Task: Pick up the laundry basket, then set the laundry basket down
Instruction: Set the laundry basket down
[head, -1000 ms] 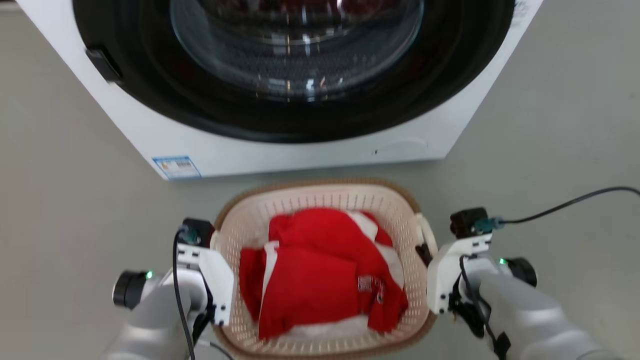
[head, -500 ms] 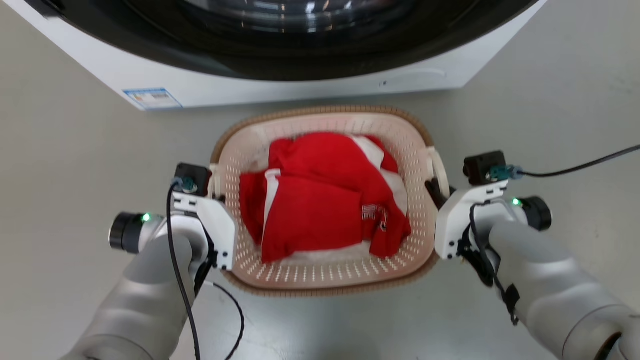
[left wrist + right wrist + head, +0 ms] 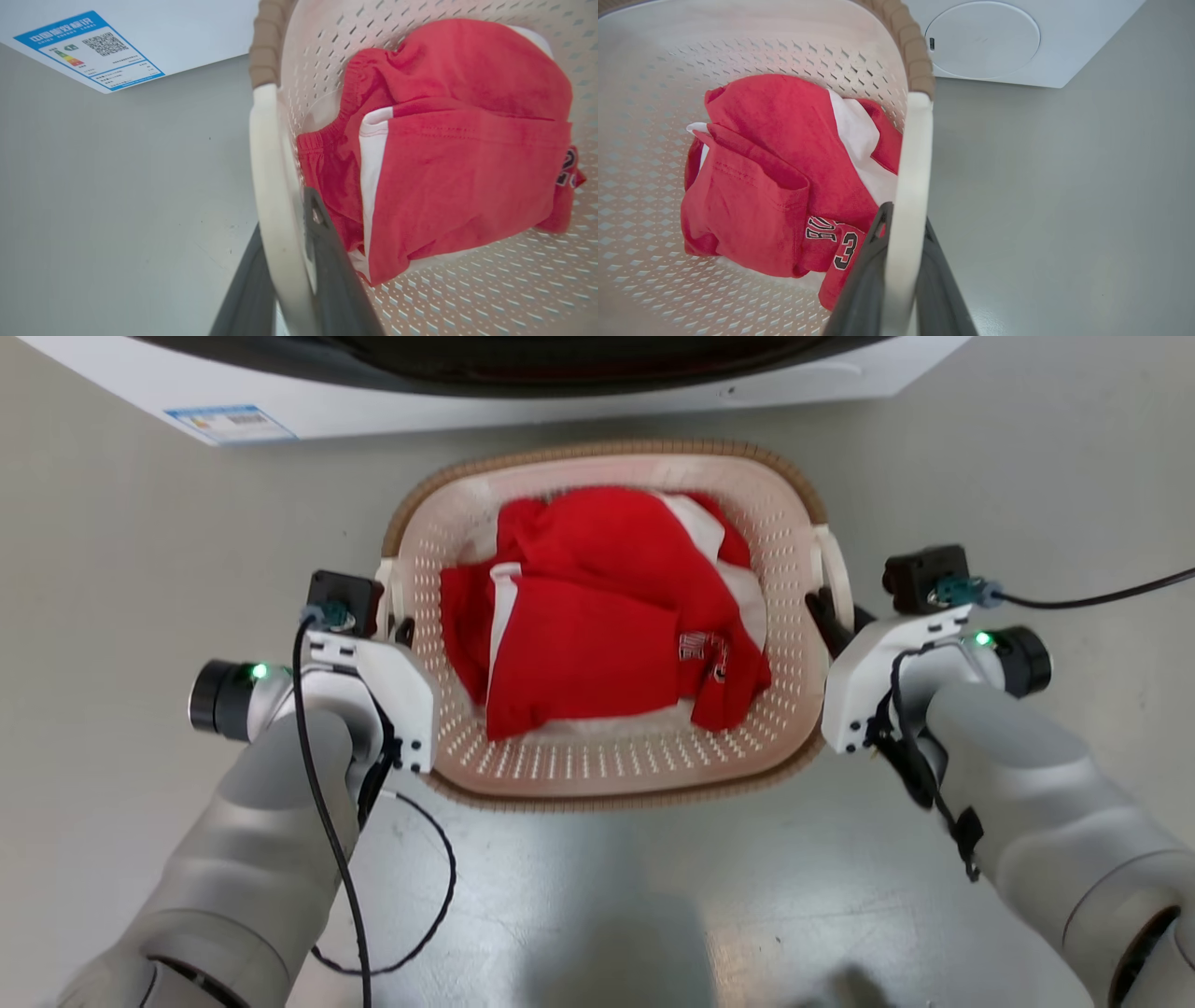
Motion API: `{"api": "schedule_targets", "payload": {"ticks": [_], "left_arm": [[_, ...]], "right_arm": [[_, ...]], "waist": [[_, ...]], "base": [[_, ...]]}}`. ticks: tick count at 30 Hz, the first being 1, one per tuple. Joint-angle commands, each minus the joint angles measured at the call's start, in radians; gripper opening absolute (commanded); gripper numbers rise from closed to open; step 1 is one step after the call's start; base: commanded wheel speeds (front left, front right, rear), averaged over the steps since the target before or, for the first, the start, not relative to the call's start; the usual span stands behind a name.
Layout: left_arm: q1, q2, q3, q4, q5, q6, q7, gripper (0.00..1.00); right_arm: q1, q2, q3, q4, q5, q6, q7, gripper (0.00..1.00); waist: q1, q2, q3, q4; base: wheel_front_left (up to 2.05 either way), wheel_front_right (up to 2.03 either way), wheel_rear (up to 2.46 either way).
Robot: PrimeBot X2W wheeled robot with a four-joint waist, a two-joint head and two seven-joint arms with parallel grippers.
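Left pincer (image 3: 397, 616) is clenched on the left handle (image 3: 385, 593) of the laundry basket (image 3: 607, 448). In the left wrist view the white handle (image 3: 271, 177) runs between the two dark fingers (image 3: 327, 261) of the pincer (image 3: 285, 210), one on the outer side and one on the basket side.

Right pincer (image 3: 826, 616) does the same on the right handle (image 3: 834, 569). In the right wrist view the handle bar (image 3: 910, 163) is pinched between its fingers (image 3: 864, 289), with the pincer (image 3: 906, 214) low centre.

The basket sits centre, upper half of the head view, between both arms. Can't tell if its bottom touches the floor (image 3: 1027, 457).

Load: a crumpled red garment (image 3: 597, 635) with white panels and a dark print, lying over something white. It lies below the brown rim, just beside the inner fingers in both wrist views (image 3: 467, 154) (image 3: 752, 196).

Around it:
- The washer (image 3: 392, 415) runs along the top edge of the head view, near the basket's far rim, with a strip of floor between. Its energy label (image 3: 229, 422) is upper left, and also shows in the left wrist view (image 3: 88, 49).
- A round cover (image 3: 983, 39) sits on the washer front, top of the right wrist view.
- A black cable (image 3: 439, 896) loops off the left forearm, lower left, below the near rim.
- A second cable (image 3: 1092, 597) runs from the right wrist out to the right edge.
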Motion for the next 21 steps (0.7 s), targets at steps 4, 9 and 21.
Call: {"api": "schedule_targets", "payload": {"ticks": [4, 9, 21], "left_arm": [[-0.047, 0.018, 0.009, -0.005, 0.010, 0.003, -0.025, 0.00], [-0.068, 0.019, 0.007, -0.003, 0.010, 0.006, -0.044, 0.00], [-0.090, 0.032, 0.003, -0.001, 0.010, 0.012, -0.062, 0.00]], "right_arm": [[-0.015, -0.006, 0.013, 0.010, -0.019, 0.007, -0.038, 0.00], [-0.035, -0.001, 0.015, 0.022, -0.022, 0.007, -0.050, 0.00], [-0.033, 0.012, 0.022, 0.032, -0.023, 0.007, -0.062, 0.00]], "waist": [[0.0000, 0.0000, 0.049, 0.004], [0.0000, 0.0000, 0.084, 0.009], [0.0000, 0.0000, 0.127, 0.011]], "base": [[0.00, 0.00, 0.00], [0.00, 0.00, 0.00], [0.00, 0.00, 0.00]]}}
